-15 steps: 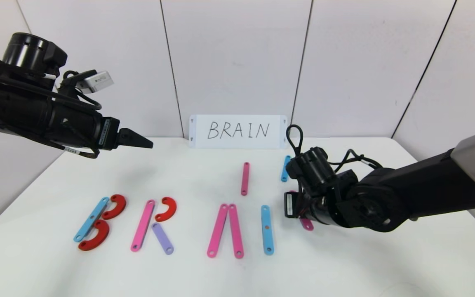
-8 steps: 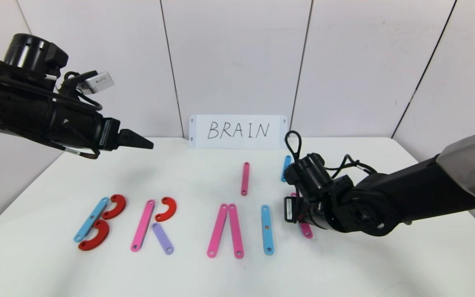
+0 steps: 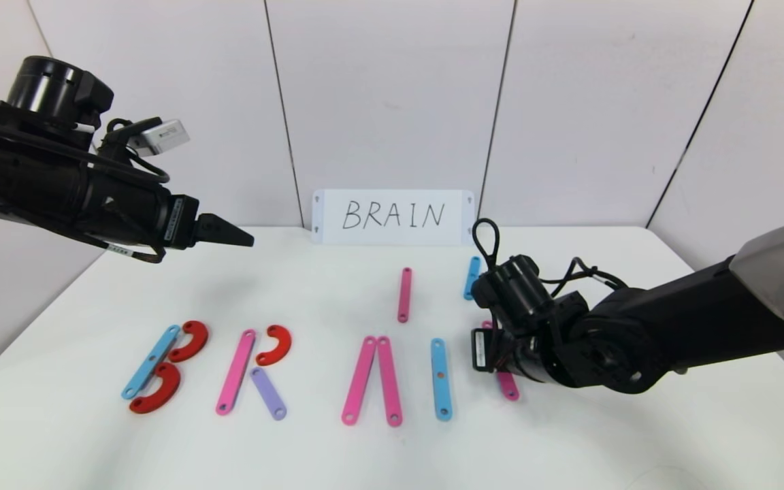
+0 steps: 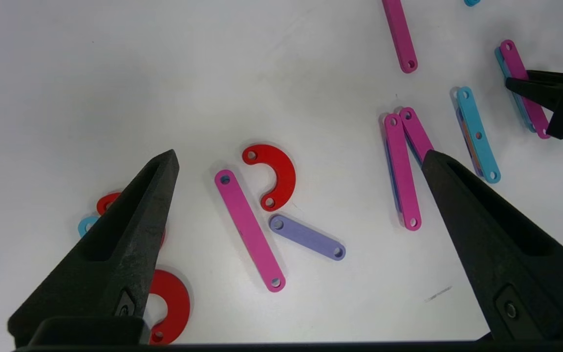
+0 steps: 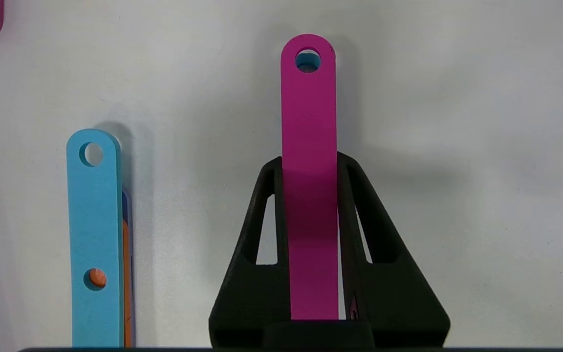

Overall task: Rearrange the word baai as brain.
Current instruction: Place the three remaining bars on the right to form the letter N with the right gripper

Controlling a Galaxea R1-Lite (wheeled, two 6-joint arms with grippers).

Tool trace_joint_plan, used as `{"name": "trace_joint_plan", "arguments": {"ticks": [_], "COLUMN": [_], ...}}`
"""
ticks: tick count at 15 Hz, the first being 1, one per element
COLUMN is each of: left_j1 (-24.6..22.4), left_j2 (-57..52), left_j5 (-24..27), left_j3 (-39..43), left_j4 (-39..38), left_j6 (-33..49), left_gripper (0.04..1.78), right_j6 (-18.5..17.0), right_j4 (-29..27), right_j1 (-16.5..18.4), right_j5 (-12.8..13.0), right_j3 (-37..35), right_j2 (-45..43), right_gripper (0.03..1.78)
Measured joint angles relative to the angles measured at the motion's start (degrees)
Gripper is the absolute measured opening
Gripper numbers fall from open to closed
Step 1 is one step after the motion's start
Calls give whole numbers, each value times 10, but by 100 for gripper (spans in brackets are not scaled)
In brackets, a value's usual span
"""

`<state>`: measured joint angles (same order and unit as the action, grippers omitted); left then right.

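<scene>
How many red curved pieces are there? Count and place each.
3. The upper red curve and lower red curve touch the blue strip at left, forming B; the third red curve tops the R. The right arm could hide more.

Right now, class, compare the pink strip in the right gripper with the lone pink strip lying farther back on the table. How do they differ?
The gripped pink strip sits between the right gripper's closed fingers; the lone pink strip lies untouched, clear of both grippers.

The gripped pink strip is near the front row, right of the blue I strip; the lone pink strip lies behind the row, above the A.

Both are pink, flat, with end holes.
</scene>
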<state>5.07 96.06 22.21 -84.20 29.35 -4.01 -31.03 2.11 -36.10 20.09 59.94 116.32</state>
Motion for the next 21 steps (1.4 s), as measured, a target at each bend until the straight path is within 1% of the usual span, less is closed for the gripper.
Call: {"name": "trace_joint_plan", "arguments": {"ticks": [5, 7, 8, 10, 14, 16, 18, 19, 21], "left_j1": [4, 4, 5, 5, 5, 5, 5, 5, 5], "left_j2": [0, 1, 1, 2, 2, 2, 2, 2, 2], "left_j5": [0, -2, -2, -2, -1, -1, -1, -1, -1], "left_j3": [0, 1, 1, 1, 1, 1, 1, 1, 1], "left_j4": [2, 2, 2, 2, 2, 2, 2, 2, 2], "left_j6": [0, 0, 0, 0, 0, 0, 0, 0, 0], "left_gripper": [174, 174, 174, 174, 174, 174, 174, 174, 174], "right_j6": [-1, 3, 4, 4, 5, 7, 11, 20, 47], "right_j4": [3, 3, 4, 4, 5, 3, -2, -4, -7], "right_j1": [-2, -2, -2, -2, -1, 3, 7, 10, 22], "right_j5": [-1, 0, 0, -1, 0, -1, 0, 0, -2], "right_j3": [-13, -17, -18, -18, -13, 0, 27, 44, 84], "right_j2": [-9, -12, -13, -15, -17, -17, -16, -13, 0], "right_gripper": [31, 36, 42, 61, 128, 154, 168, 172, 174]}}
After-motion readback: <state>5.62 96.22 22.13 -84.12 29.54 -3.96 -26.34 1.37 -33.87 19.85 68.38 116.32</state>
